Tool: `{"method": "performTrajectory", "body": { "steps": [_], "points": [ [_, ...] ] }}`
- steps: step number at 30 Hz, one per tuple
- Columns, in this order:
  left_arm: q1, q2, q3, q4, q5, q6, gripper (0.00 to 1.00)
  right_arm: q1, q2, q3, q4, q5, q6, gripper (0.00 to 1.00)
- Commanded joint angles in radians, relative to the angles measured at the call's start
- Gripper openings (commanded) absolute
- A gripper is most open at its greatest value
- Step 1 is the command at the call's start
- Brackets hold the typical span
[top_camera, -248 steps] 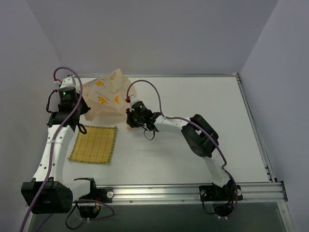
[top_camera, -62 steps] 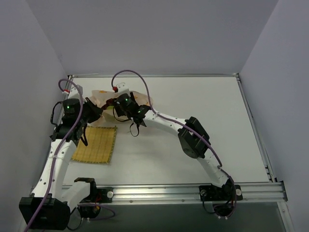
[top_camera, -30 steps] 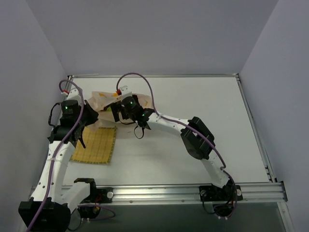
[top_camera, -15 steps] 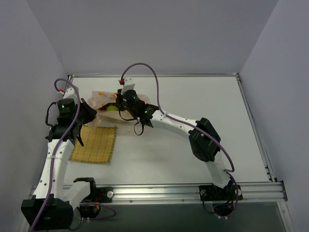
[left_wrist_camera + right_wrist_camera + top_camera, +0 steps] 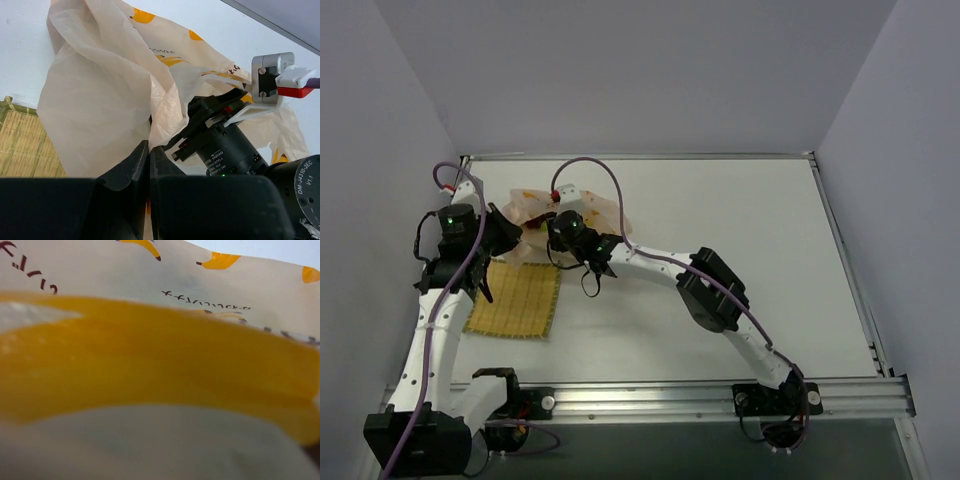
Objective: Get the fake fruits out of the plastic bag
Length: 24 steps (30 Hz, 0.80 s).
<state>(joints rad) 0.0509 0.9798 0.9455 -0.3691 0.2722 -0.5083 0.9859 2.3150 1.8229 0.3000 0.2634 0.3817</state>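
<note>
Left tool (image 5: 148, 149): clamped on bag (image 5: 95, 100) film.
Right tool (image 5: 548, 230): inside bag, state unclear.
Bag: light, slippery; pinch a fold.

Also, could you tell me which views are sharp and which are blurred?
Right wrist: badly blurred, a yellow band fills the frame, with only the print on the plastic bag near the top fairly clear. Left wrist: bag crisp, left pincer dark in the foreground. Top external: sharp, evenly lit.
</note>
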Motion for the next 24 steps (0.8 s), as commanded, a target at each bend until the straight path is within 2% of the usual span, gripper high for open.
{"method": "performTrajectory", "body": {
  "steps": [1,4,8,15,16,24],
  "points": [
    [0.006,-0.018,0.013,0.030,0.010,-0.007,0.02,0.000,-0.003,0.062,0.060,0.100,0.017,0.41],
    [0.007,-0.016,0.019,0.029,0.005,-0.007,0.02,0.000,0.032,0.087,0.077,0.132,0.032,0.50],
    [0.017,-0.012,0.019,0.029,0.005,-0.007,0.02,-0.004,0.124,0.159,0.042,0.180,0.052,0.56],
    [0.027,-0.016,0.016,0.032,0.012,-0.010,0.02,-0.013,0.237,0.315,-0.021,0.113,0.101,0.76],
    [0.027,-0.018,0.015,0.033,0.015,-0.010,0.02,-0.010,0.245,0.326,-0.030,0.112,0.102,0.82],
    [0.038,-0.015,0.012,0.038,0.033,-0.018,0.02,-0.006,0.245,0.263,-0.044,0.066,0.149,0.97]
  ]
}}
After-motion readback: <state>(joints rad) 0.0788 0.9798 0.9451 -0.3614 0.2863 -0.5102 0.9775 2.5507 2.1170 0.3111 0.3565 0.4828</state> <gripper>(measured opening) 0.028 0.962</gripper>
